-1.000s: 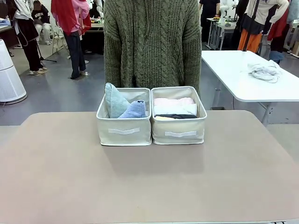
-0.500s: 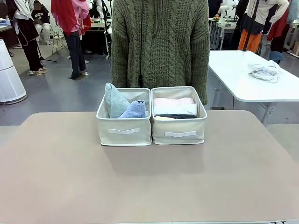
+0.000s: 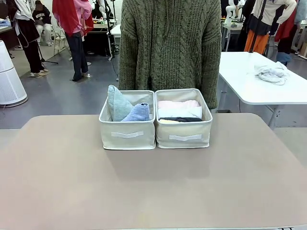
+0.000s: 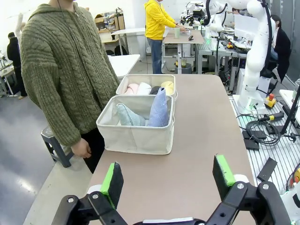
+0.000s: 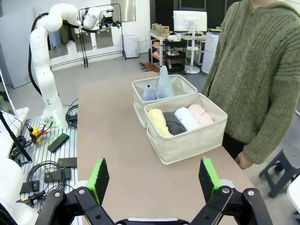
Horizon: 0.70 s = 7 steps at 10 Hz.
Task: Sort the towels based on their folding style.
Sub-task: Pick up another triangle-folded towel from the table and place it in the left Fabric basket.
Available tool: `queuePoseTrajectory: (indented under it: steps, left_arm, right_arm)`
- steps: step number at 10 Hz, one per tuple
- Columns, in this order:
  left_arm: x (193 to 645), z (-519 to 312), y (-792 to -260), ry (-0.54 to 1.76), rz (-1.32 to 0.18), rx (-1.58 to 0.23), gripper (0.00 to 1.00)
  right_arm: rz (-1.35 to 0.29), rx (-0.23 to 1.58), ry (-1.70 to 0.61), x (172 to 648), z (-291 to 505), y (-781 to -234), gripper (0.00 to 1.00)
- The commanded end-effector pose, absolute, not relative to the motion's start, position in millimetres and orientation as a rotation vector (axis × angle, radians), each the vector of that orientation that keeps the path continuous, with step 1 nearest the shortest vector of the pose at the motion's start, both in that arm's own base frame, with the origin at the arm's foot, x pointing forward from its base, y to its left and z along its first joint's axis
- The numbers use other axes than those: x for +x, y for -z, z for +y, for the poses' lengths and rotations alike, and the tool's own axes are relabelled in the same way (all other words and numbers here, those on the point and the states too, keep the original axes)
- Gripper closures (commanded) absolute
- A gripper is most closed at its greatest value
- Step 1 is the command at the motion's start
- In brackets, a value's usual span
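Two tall cones, a pale grey-blue towel (image 3: 116, 102) and a lavender-blue towel (image 3: 138, 112), stand in the bin (image 3: 127, 135) at 11 o'clock of table centre. Pink (image 3: 178, 103), white (image 3: 180, 112), dark grey (image 3: 180, 119) and yellow (image 3: 168, 121) rolls lie in the 1 o'clock bin (image 3: 183, 135). The left gripper (image 4: 169, 179) and right gripper (image 5: 153, 180) stand spread wide, empty, touching nothing.

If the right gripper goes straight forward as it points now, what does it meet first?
Probably the near wall of the bin holding the rolled towels; the open right gripper points at it across bare table, though depth is uncertain.
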<state>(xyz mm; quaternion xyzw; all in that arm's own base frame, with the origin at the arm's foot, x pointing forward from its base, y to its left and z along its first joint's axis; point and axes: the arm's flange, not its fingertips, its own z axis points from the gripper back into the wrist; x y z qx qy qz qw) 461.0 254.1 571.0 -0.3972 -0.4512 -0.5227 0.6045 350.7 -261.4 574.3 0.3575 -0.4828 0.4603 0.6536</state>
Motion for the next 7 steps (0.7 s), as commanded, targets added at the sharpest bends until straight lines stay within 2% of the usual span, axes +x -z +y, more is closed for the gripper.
queuePoseTrajectory:
  steps: [1, 7]
  left_arm:
    - [458.9, 252.9, -571.6, 1.204, -1.046, -0.909, 0.0]
    - [458.9, 252.9, -571.6, 1.204, -1.046, -0.909, 0.0]
  right_arm:
    - [-1.089, 0.816, -1.056, 349.1, -262.6, -572.2, 0.0]
    - [-1.089, 0.816, -1.056, 349.1, -262.6, -572.2, 0.0]
